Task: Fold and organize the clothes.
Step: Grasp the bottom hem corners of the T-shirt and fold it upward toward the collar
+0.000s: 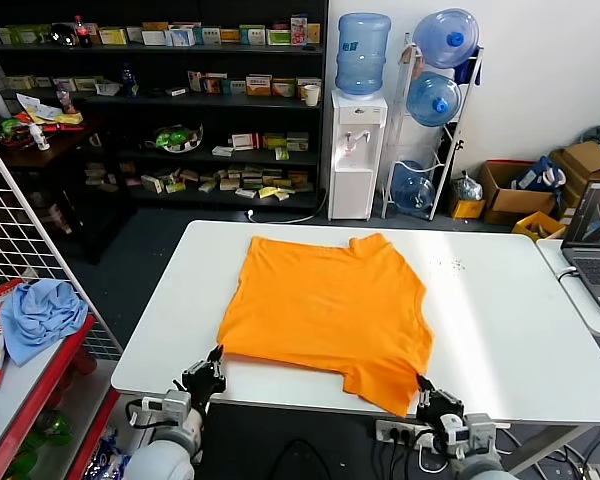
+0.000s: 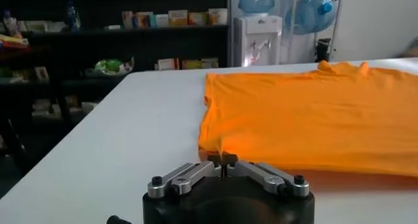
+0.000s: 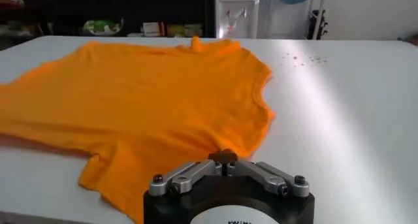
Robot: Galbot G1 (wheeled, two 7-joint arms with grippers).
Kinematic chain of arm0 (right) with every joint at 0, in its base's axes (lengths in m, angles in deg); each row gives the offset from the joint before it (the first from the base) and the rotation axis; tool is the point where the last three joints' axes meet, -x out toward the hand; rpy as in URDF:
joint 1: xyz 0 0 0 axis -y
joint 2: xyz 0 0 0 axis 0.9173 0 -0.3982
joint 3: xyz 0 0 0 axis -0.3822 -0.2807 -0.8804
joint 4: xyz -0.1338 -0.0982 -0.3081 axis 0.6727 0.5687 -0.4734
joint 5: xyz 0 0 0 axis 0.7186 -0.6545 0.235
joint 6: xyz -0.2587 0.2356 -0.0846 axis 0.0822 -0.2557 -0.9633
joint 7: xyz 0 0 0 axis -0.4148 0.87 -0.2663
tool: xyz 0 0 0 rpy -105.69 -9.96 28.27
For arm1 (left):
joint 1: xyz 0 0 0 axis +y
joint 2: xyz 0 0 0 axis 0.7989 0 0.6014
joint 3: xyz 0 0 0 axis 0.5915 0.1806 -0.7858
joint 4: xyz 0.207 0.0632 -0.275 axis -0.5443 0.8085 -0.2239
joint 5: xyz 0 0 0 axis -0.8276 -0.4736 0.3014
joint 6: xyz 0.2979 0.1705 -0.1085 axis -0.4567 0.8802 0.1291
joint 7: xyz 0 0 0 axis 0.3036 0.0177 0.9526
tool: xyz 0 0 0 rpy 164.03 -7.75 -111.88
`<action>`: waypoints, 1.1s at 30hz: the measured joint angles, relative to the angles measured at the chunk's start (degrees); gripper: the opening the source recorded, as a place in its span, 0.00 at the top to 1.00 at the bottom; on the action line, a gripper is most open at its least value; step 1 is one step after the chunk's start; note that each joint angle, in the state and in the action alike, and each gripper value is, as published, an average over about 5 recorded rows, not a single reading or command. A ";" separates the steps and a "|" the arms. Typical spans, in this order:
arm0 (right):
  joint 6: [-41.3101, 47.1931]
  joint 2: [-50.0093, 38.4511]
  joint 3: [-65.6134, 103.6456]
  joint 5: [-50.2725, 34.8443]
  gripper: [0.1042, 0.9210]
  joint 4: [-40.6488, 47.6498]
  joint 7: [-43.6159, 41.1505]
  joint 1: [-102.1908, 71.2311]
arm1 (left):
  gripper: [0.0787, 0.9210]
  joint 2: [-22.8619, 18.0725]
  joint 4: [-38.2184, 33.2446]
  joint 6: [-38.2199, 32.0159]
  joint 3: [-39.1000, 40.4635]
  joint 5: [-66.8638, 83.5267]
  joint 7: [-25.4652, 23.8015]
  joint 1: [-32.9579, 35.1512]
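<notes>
The bright orange shirt (image 1: 325, 310) lies spread flat on the white table (image 1: 500, 320), collar towards the right side. My left gripper (image 1: 217, 357) is at the shirt's near left corner, shut, with orange fabric pinched between its fingertips (image 2: 223, 159). My right gripper (image 1: 423, 386) is at the near right corner, shut on the fabric edge (image 3: 223, 156). The shirt also fills the left wrist view (image 2: 313, 114) and the right wrist view (image 3: 144, 101). Both grippers sit low at the table's near edge.
A laptop (image 1: 595, 245) sits on a second table at the right. A light blue cloth (image 1: 40, 315) lies on a red shelf at the left beside a wire rack (image 1: 20, 220). Shelves and a water dispenser (image 1: 358, 150) stand behind.
</notes>
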 measured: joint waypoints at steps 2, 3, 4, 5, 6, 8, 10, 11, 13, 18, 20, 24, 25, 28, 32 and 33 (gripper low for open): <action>-0.47 -0.36 0.55 0.79 0.98 -0.92 -0.24 -1.64 | 0.97 0.37 -1.01 -0.45 -0.28 -0.44 -0.02 1.40; -0.72 -0.55 0.83 1.21 0.98 -1.34 -0.37 -2.43 | 0.97 0.56 -1.49 -0.70 -0.42 -0.68 -0.02 2.16; -0.98 -0.72 1.07 1.66 0.98 -1.78 -0.50 -3.18 | 0.97 0.74 -1.94 -0.96 -0.52 -0.94 -0.03 2.93; -1.24 -0.89 1.28 2.13 0.98 -2.17 -0.63 -3.86 | 0.97 0.92 -2.40 -1.24 -0.60 -1.23 -0.03 3.74; -1.49 -1.02 1.44 2.57 0.98 -2.50 -0.75 -4.42 | 0.97 1.08 -2.83 -1.53 -0.65 -1.53 -0.04 4.55; -1.99 -1.24 1.64 3.42 0.98 -2.99 -0.98 -5.23 | 0.97 1.28 -3.54 -2.13 -0.66 -2.16 -0.01 5.96; -2.50 -1.49 1.71 4.08 0.98 -3.19 -1.22 -5.60 | 0.97 1.35 -3.98 -2.71 -0.66 -2.79 0.08 6.99; -2.77 -1.64 1.70 4.38 0.98 -3.23 -1.37 -5.63 | 0.97 1.34 -4.10 -3.00 -0.66 -3.08 0.14 7.35; -3.40 -1.95 1.64 4.87 0.98 -3.12 -1.70 -5.33 | 0.97 1.26 -4.21 -3.54 -0.65 -3.62 0.22 7.77; -5.27 -2.84 1.42 5.87 0.98 -1.46 -2.79 -2.90 | 0.97 0.55 -3.87 -4.63 -0.42 -4.63 0.09 7.44; -6.20 -3.25 1.42 6.23 0.98 -0.28 -3.36 -1.44 | 0.97 0.11 -3.53 -4.86 -0.32 -4.88 0.03 6.81; -8.05 -4.02 1.15 6.50 0.98 2.65 -4.51 2.03 | 0.97 -0.67 -2.53 -5.20 -0.06 -5.03 0.22 4.80; -8.40 -4.17 1.01 6.52 0.98 3.41 -4.72 2.97 | 0.97 -0.82 -2.21 -5.24 0.02 -5.00 0.29 4.20; -9.14 -4.59 0.50 6.41 0.98 5.80 -5.10 5.91 | 0.97 -1.27 -1.08 -5.29 0.22 -4.92 0.45 2.26; -9.84 -4.97 -0.58 6.31 0.98 9.36 -5.56 10.16 | 0.97 -1.49 0.84 -5.45 0.56 -4.74 0.45 -0.47; -9.95 -4.99 -0.95 6.38 0.98 10.36 -5.67 11.30 | 0.97 -1.49 1.44 -5.52 0.69 -4.64 0.42 -1.17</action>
